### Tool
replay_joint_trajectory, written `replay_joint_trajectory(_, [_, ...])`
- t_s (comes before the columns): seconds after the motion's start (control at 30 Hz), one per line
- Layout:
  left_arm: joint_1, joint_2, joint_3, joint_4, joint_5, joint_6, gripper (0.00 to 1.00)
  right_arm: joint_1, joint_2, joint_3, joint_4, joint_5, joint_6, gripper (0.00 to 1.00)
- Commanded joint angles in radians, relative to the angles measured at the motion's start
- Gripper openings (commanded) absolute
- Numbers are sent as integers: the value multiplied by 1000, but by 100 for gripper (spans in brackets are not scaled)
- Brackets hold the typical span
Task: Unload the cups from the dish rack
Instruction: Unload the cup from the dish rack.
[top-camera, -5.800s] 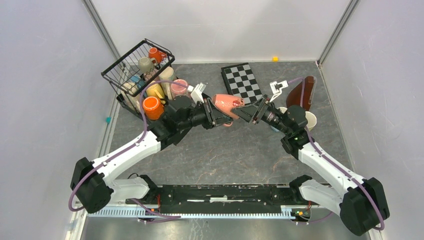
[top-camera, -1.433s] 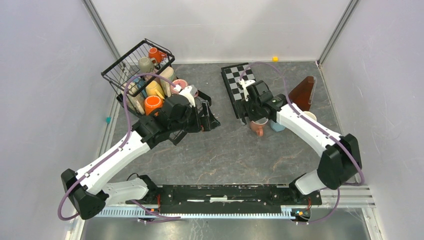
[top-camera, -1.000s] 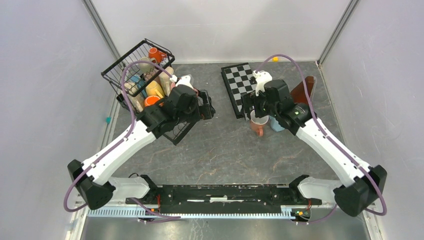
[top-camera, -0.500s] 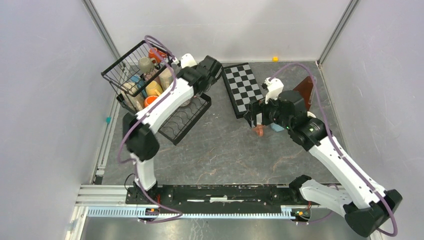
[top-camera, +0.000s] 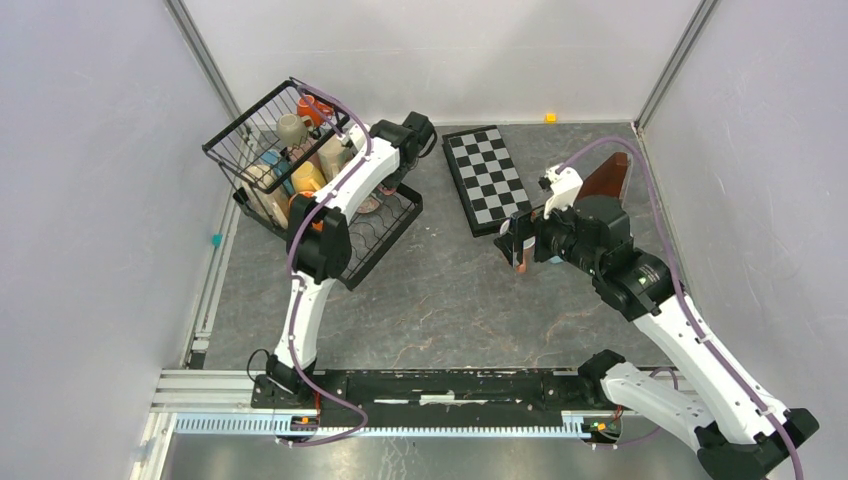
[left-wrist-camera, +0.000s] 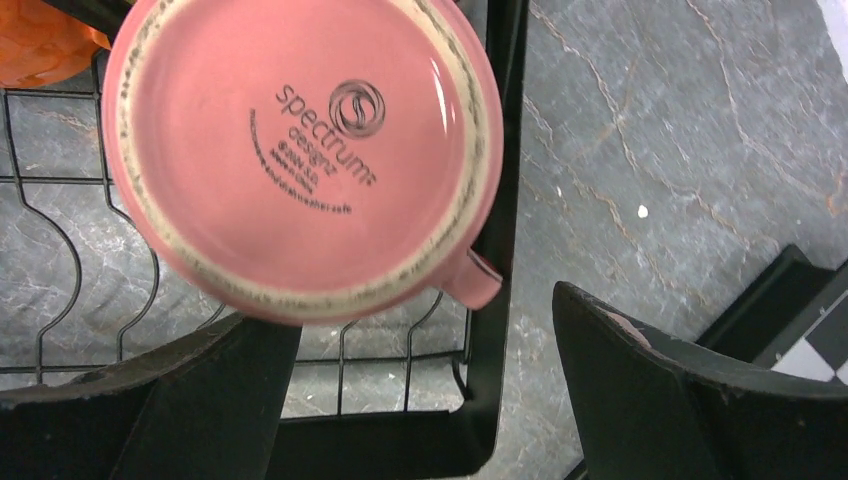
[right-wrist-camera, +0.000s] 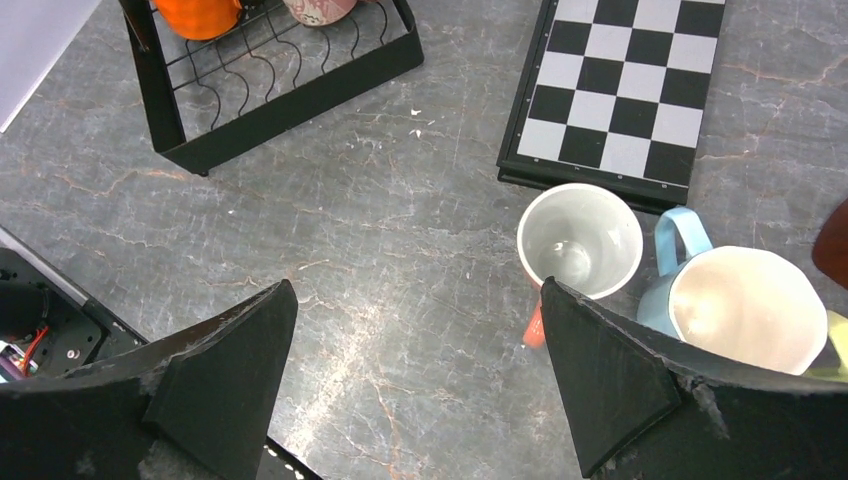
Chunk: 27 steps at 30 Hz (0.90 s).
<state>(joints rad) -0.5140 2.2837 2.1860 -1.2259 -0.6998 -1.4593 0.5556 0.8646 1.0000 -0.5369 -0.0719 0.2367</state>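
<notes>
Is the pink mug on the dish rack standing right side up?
No, the pink mug sits upside down on the dish rack, its printed base facing up toward the left wrist camera.

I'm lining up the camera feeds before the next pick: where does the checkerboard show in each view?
Top external: the checkerboard lies at upper centre, between the two arms.
Left wrist: only a corner of it, at the lower right edge.
Right wrist: upper right, cut by the top edge.
Shared landmark: the dish rack, its black tray frame left of the board in all three.
</notes>
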Motion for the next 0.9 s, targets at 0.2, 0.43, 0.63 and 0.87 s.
replay_joint_trajectory(0.2, [29,44,66,-52,-19,-171,100,4,-9,-56,31,-51,-14,98])
replay_joint_trajectory(0.43, [43,37,38,-106,-21,-223,98,4,0,-111,86,-102,-4,98])
replay_joint_trajectory(0.63, [43,-9,-35,-107,-32,-235,92,4,0,-140,103,-113,0,98])
replay_joint_trajectory(0.87, [31,-79,-101,-106,-68,-226,87,4,-1,-165,118,-115,7,98])
